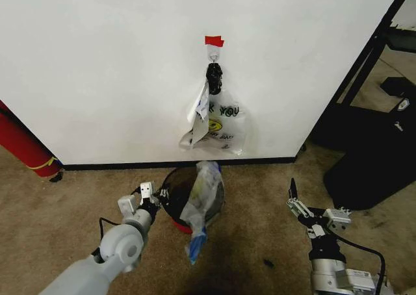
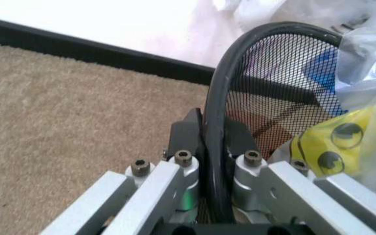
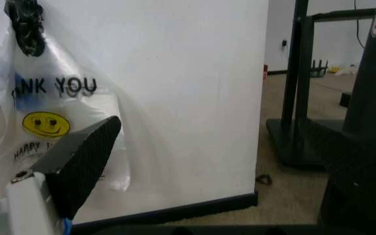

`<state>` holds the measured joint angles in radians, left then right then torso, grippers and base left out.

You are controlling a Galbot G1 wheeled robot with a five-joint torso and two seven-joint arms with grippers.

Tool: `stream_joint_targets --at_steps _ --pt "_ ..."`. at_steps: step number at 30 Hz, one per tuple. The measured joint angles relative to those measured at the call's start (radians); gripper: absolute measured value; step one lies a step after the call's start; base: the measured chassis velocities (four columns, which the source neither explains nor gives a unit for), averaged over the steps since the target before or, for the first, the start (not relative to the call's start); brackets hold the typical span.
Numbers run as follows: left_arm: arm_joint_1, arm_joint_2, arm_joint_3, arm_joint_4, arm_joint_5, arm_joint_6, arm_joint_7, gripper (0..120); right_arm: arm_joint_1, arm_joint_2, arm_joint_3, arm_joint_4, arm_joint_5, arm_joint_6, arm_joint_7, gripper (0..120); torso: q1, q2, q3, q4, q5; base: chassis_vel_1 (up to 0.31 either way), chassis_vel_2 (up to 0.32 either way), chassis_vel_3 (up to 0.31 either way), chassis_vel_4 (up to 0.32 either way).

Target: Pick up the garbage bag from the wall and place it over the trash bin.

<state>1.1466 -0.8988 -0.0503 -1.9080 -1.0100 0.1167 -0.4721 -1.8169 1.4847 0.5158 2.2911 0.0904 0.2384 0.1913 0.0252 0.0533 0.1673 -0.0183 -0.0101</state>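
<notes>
The trash bin [image 1: 170, 179], black wire mesh with a red base, stands on the carpet just in front of the wall [image 1: 97, 67]. The garbage bag [image 1: 203, 197], crinkly with blue patches, lies across the bin's opening and hangs over its near rim. My left gripper [image 1: 155, 196] is shut on the bin's left rim. In the left wrist view the fingers [image 2: 189, 128] pinch the rim of the trash bin [image 2: 279, 83], with the garbage bag [image 2: 364, 122] showing its yellow smiley inside. My right gripper [image 1: 315, 207] is open, raised to the bin's right.
A "THANK YOU" smiley bag [image 1: 221, 123] hangs from a hook [image 1: 214, 50] under red tape [image 1: 214, 41]. A red cylinder [image 1: 23, 145] leans at the left. A black rack frame [image 1: 364, 67] and a big black rounded object [image 1: 374, 158] stand at the right.
</notes>
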Motion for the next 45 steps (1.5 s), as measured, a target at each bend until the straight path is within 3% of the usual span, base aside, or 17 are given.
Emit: stream_joint_targets --at_steps 6,12,13,17,19,20,22,24,28,31,34,35,38,41,45 --pt "0.000 0.004 -0.006 0.010 -0.022 0.021 -0.012 14 0.000 0.003 0.001 0.005 -0.004 0.002 0.000 100 0.000 0.000 0.000 0.0000 0.0002 0.000 0.000 0.000 0.000" --pt "0.031 0.020 -0.030 -0.025 0.037 0.033 0.000 41 0.002 0.004 -0.007 0.002 -0.008 0.002 -0.001 100 0.000 0.000 0.000 0.0002 0.0001 0.000 0.000 0.000 0.000" --pt "0.031 0.020 -0.030 -0.025 0.037 0.033 0.000 41 0.002 0.004 -0.007 0.002 -0.008 0.002 -0.001 100 0.000 0.000 0.000 0.0002 0.0001 0.000 0.000 0.000 0.000" --pt "0.039 0.040 -0.046 -0.065 0.136 0.036 0.001 55 0.012 0.002 -0.011 -0.006 -0.007 0.000 -0.001 100 0.000 0.000 0.000 0.0003 0.0000 0.000 0.000 0.000 0.000" --pt "0.046 0.058 -0.056 -0.105 0.247 0.038 -0.001 66 0.019 0.001 -0.012 -0.015 -0.002 -0.002 0.000 100 0.000 0.000 0.000 0.0002 0.0000 0.000 0.000 0.000 0.000" --pt "0.046 0.058 -0.056 -0.105 0.247 0.038 -0.001 66 0.019 0.001 -0.012 -0.015 -0.002 -0.002 0.000 100 0.000 0.000 0.000 0.0002 0.0000 0.000 0.000 0.000 0.000" --pt "0.043 0.079 -0.049 -0.137 0.385 0.041 0.019 74 0.028 0.000 -0.011 -0.028 0.009 -0.007 0.003 100 0.000 0.000 0.000 0.0005 0.0002 0.000 0.000 0.000 0.000" --pt "0.016 0.095 -0.008 -0.155 0.516 0.038 0.053 81 0.040 -0.001 -0.013 -0.041 0.028 -0.020 0.014 100 0.000 0.000 0.000 0.0003 0.0000 0.000 0.000 0.000 0.000" --pt "-0.058 0.117 0.078 -0.188 0.575 0.082 0.089 94 0.062 0.001 -0.014 -0.059 0.043 -0.035 0.031 100 0.000 0.000 0.000 0.0002 0.0000 0.000 0.000 0.000 0.000" --pt "-0.174 0.147 0.188 -0.221 0.548 0.170 0.103 100 0.077 0.013 -0.012 -0.078 0.043 -0.043 0.045 100 0.000 0.000 0.000 0.0003 0.0002 0.000 0.000 0.000 0.000" --pt "-0.310 0.160 0.339 -0.238 0.466 0.264 0.060 97 0.082 0.024 -0.011 -0.090 0.033 -0.046 0.054 100 0.000 0.000 0.000 0.0002 0.0002 0.000 0.000 0.000 0.000" --pt "-0.310 0.160 0.339 -0.238 0.466 0.264 0.060 97 0.082 0.024 -0.011 -0.090 0.033 -0.046 0.054 100 0.000 0.000 0.000 0.0002 0.0002 0.000 0.000 0.000 0.000" --pt "-0.461 0.150 0.485 -0.260 0.263 0.390 -0.068 94 0.093 0.028 -0.004 -0.112 0.027 -0.048 0.064 100 0.000 0.000 0.000 -0.0001 0.0005 0.000 0.000 0.000 0.000" --pt "-0.553 0.120 0.561 -0.253 0.099 0.469 -0.195 92 0.109 0.031 -0.001 -0.130 0.025 -0.048 0.069 100 0.000 0.000 0.000 0.0002 0.0003 0.000 0.000 0.000 0.000" --pt "-0.599 0.098 0.608 -0.197 0.076 0.496 -0.244 91 0.118 0.033 -0.004 -0.140 0.025 -0.048 0.069 100 0.000 0.000 0.000 0.0001 0.0000 0.000 0.000 0.000 0.000"
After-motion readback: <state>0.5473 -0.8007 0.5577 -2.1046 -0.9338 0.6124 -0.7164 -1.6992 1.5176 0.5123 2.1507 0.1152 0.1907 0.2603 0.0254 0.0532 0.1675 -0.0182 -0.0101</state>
